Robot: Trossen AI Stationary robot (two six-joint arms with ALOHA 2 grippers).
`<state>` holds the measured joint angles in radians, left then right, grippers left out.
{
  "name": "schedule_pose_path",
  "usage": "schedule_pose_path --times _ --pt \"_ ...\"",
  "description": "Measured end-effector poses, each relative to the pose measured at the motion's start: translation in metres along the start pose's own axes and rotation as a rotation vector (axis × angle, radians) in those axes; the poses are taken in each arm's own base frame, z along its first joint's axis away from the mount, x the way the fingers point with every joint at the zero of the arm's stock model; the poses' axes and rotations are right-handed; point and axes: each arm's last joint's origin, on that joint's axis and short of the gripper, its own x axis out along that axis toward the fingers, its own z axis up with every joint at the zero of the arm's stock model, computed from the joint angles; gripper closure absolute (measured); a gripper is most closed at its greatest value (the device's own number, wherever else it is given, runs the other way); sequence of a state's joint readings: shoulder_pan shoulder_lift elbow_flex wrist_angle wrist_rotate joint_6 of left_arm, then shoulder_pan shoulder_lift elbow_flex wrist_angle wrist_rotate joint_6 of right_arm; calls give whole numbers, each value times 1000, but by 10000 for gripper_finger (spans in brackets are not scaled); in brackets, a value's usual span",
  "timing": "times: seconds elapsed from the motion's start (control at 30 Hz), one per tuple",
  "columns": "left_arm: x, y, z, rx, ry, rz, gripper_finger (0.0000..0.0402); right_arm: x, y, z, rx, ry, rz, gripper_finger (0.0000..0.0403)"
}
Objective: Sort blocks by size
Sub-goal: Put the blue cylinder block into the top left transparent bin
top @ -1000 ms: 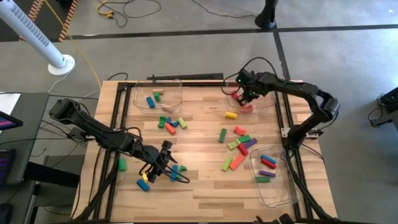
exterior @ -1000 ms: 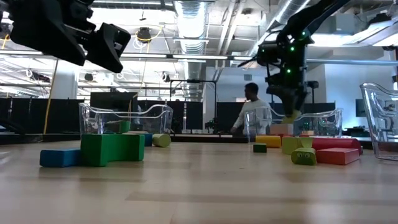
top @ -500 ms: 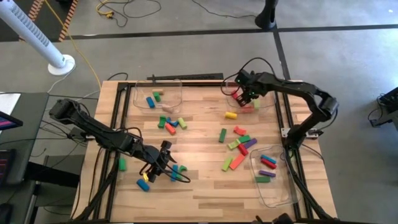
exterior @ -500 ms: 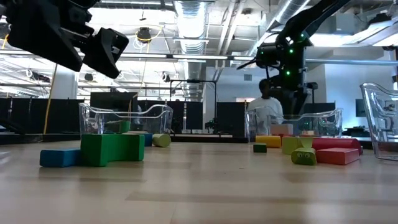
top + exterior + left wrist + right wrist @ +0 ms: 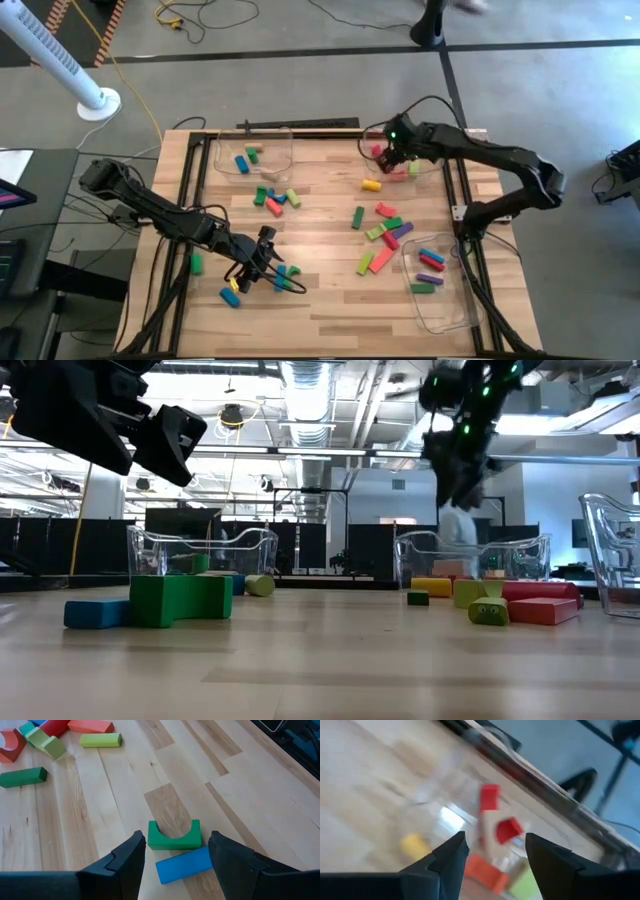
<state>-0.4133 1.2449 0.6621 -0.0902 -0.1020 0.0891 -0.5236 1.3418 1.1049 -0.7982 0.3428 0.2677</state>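
The blocks lie scattered on the wooden table: one cluster (image 5: 385,235) right of centre, another (image 5: 275,197) left of centre. My left gripper (image 5: 262,262) hangs open over the near left part, above a green arch block (image 5: 174,836) and a blue bar (image 5: 184,864); in the left wrist view both show between its fingers. The low view shows this gripper (image 5: 150,430) well clear of the table. My right gripper (image 5: 388,160) is open, raised over the far right clear tray (image 5: 410,172), which holds red blocks (image 5: 509,829).
A far left tray (image 5: 252,150) holds a blue and a green block. The near right tray (image 5: 440,285) holds several blocks. A yellow cylinder (image 5: 371,185) lies just before the far right tray, and a green block (image 5: 197,264) lies by the left edge. A person stands beyond the table.
My right gripper has risen out of the far right tray, shifting a little toward the table's near left and tipping less steeply down. The left arm and the blocks on the table have kept still.
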Motion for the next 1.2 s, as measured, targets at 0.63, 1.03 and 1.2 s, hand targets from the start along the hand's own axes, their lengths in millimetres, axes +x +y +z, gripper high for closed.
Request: schedule_pose_path --times 0.63,1.03,1.2 --pt "-1 1 -1 -9 10 27 194 -111 145 -96 -419 -189 528 168" --pt "-35 -5 8 -21 7 79 194 -121 212 -162 -637 -215 663 168" --pt "-49 -28 -3 -132 114 -76 194 -114 229 -180 -700 -204 662 168"
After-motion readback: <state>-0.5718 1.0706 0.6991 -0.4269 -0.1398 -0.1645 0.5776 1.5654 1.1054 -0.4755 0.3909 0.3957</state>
